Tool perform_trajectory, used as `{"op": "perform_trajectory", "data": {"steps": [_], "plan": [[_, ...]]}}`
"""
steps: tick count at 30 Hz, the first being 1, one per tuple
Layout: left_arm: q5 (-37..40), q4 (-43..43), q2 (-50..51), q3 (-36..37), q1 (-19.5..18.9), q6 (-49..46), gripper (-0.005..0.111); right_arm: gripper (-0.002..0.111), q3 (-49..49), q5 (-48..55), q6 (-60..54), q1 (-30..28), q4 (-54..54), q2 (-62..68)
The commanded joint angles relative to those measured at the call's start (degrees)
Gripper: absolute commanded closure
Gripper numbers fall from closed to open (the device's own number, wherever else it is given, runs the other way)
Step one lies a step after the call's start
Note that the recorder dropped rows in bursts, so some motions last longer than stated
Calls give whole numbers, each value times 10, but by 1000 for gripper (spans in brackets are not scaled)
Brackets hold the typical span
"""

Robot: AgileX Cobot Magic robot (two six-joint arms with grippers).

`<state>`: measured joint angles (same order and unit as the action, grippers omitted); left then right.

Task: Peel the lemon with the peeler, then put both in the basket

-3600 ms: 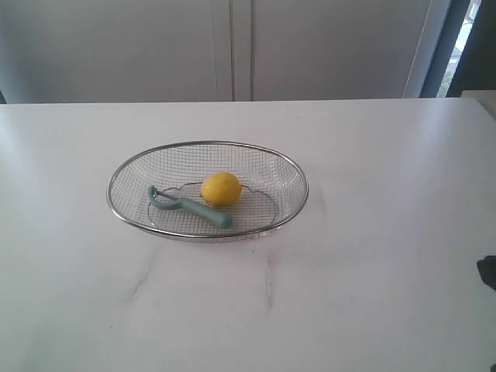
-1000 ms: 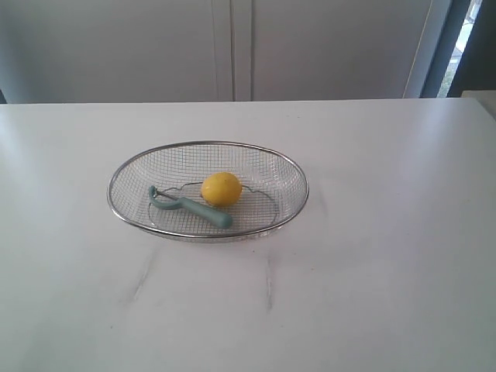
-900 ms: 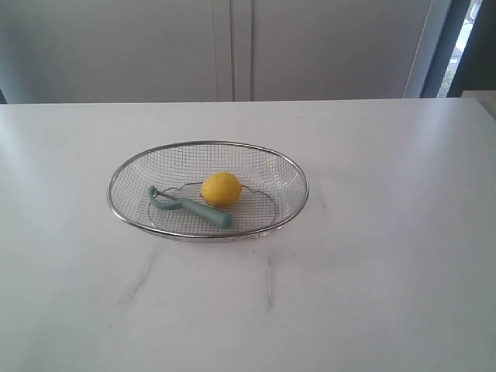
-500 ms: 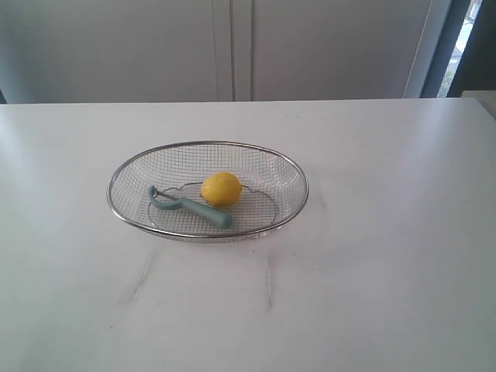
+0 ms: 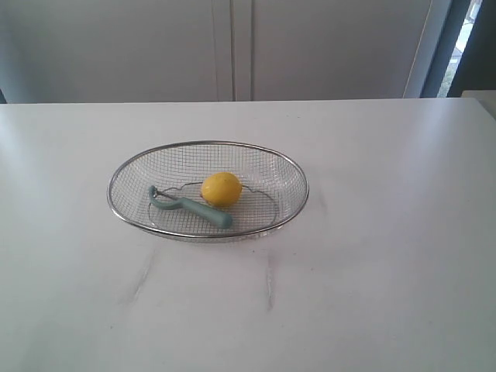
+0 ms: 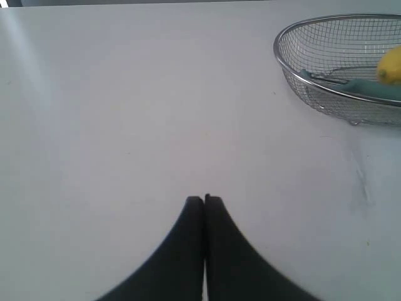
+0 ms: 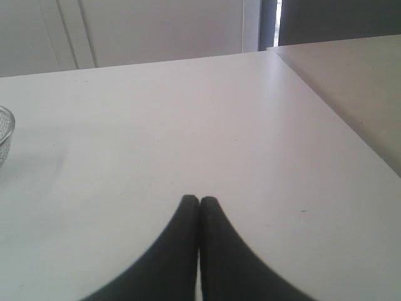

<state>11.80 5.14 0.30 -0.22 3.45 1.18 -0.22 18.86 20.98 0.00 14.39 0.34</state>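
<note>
So, left side first: the left gripper (image 6: 204, 199) is pinched fully shut, its black fingers pressed together with nothing between them. It hangs over bare white worktop (image 5: 372, 256). Everything for the task is well apart from those jaws, further in toward the middle of the worktop.

The basket (image 5: 209, 142) sits roughly mid-worktop, a touch left of centre and clear of every edge. Inside it, the peeler (image 5: 191, 206) lies flat on the mesh. Its metal head points toward the basket's left end and its teal handle runs toward the near rim. The lemon (image 5: 221, 189) rests in the middle of the basket, just behind the handle. I can't tell if the two actually touch.

On the right, the right gripper (image 7: 199, 200) is also closed tight and empty, over the near right part of the worktop. It's well away from the basket too.

As for the views, only the exterior one shows the whole basket with both things in it. The left wrist view catches only about the left half of the basket (image 6: 326, 103), with the peeler (image 6: 369, 88) seen through the mesh and part of the lemon (image 6: 391, 64) cut off at the frame edge. The right wrist view gets only a sliver of the basket's rim (image 7: 5, 135), with no lemon or peeler. The grippers show up only in their own wrist views.
</note>
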Motion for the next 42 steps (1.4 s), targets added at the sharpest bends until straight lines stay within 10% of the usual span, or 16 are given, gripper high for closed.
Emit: {"op": "perform_trajectory", "data": {"steps": [1,26,42], "plan": [[2,3,-3,2,0,-1,107,108,2,2,2,0,-103,-3],[2,3,-3,2,0,-1,107,108,2,2,-6,2,-175,-3],[2,3,-3,2,0,-1,107,108,2,2,-249,3,-174,-3]]}}
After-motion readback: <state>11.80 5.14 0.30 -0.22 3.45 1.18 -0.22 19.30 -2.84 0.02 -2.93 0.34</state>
